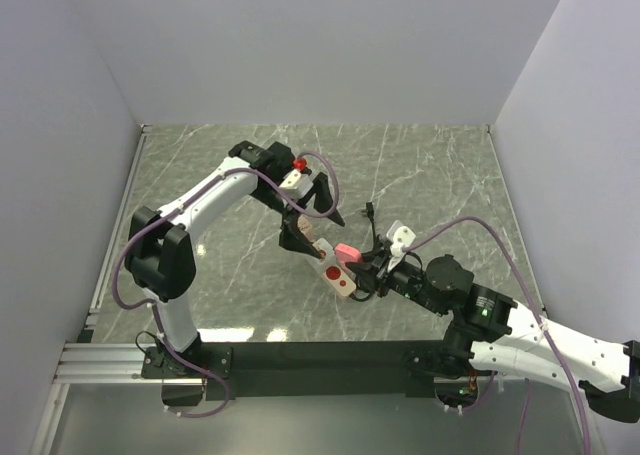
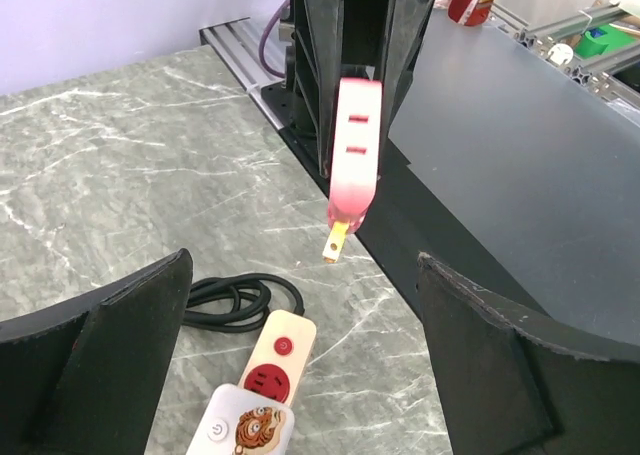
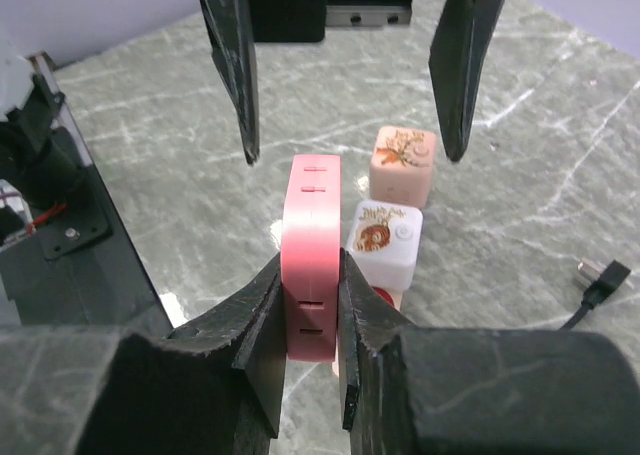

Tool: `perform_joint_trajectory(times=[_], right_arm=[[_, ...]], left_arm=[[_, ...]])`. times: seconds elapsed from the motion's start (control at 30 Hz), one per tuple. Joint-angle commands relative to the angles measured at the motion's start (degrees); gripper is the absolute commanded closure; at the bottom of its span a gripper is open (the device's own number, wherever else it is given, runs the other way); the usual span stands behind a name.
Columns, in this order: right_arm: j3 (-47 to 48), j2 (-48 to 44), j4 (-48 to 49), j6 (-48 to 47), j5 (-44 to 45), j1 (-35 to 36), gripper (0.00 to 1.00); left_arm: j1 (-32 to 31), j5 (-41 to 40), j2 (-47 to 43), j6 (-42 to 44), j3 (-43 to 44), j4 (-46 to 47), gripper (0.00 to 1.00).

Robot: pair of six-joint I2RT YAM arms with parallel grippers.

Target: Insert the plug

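Right end effector (image 3: 311,293) is clamping the slim pink plug (image 3: 310,225) by its flat sides, and I'm seeing it hanging over the tabletop (image 2: 120,175), near the power strip (image 2: 272,363). It's showing slots along its narrow edge and a brass blade pointing down. Left end effector (image 2: 300,305) is gaping wide.

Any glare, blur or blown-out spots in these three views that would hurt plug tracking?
Top external: a bright glare strip on the table near the arm bases, otherwise even light. Left wrist: the pink plug looks soft and washed out toward its top, while the power strip is sharp. Right wrist: the plug is crisp, and the right gripper's fingers are dark and slightly soft up close.
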Motion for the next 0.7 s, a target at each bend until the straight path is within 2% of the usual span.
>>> perform_joint_trajectory(times=[0.0,0.27,0.43,0.5,0.53,0.57,0.63,0.67], right_arm=[[0.4,-0.5,0.1,-0.3,2.0,0.1,1.00],[-0.5,-0.5,1.3,0.3,1.7,0.2,1.00],[-1.7,0.6,3.4,0.5,0.7,0.2,1.00],[-2.1,0.8,4.3,0.5,0.6,0.1,1.00],[-2.3,0.9,4.4,0.5,0.6,0.2,1.00],[-2.3,0.9,4.5,0.6,0.6,0.1,1.00],[-2.3,1.2,4.4,0.9,0.5,0.1,1.00],[-2.3,1.4,3.7,1.0,0.5,0.2,1.00]], left_arm=[[1.4,9.3,-1.3,-1.1,-0.1,-1.5,0.01],[6.9,7.5,-4.7,-4.2,2.4,-1.5,0.00],[10.1,3.5,-6.6,-8.4,12.0,0.5,0.01],[11.3,2.6,-6.2,-15.1,15.7,5.2,0.01],[11.6,2.0,-6.3,-18.1,16.1,8.4,0.01],[11.9,-0.5,-6.5,-30.0,15.9,20.5,0.00],[11.9,-6.8,-9.1,-48.3,12.9,38.7,0.01],[11.9,-16.7,-10.6,-67.4,6.4,62.4,0.01]])
